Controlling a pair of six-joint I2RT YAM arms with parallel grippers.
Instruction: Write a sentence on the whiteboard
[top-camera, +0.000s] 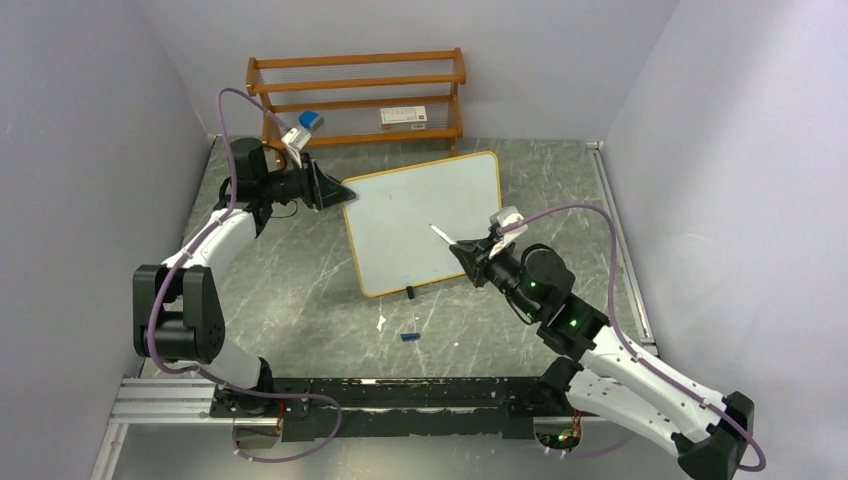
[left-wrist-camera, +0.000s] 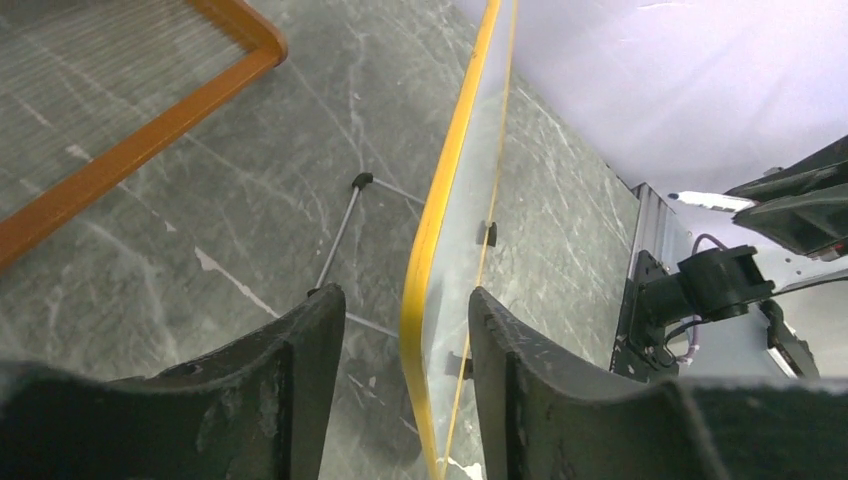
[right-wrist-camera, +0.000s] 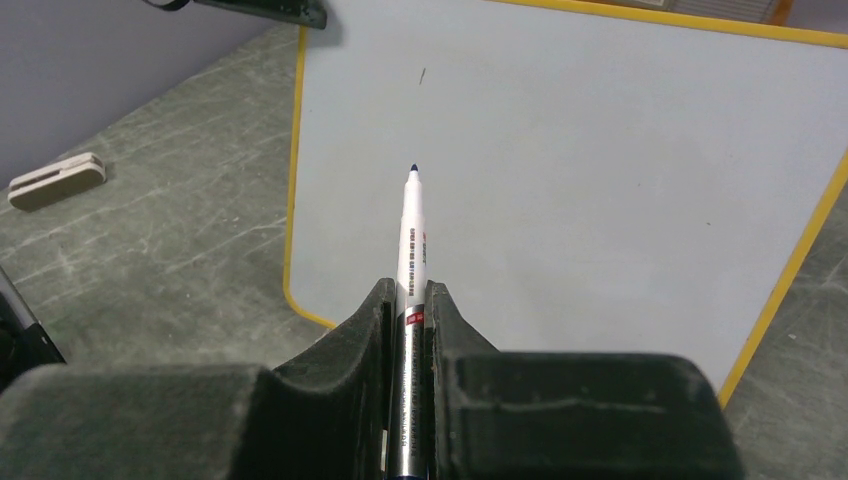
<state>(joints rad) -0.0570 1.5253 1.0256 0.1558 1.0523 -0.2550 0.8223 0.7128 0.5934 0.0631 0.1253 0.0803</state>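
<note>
A wooden rack (top-camera: 300, 60) at the table's (top-camera: 300, 290) far end holds a white box (top-camera: 405, 116).

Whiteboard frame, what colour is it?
Yellow-orange. The thin frame of the large white rectangular whiteboard shows best in the left wrist view.

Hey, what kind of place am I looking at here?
Probably a robotics lab test cell: a left arm and a right arm bolted to one rail, plain panels enclosing a marble-patterned table, a whiteboard and a shelf rack as props.
</note>
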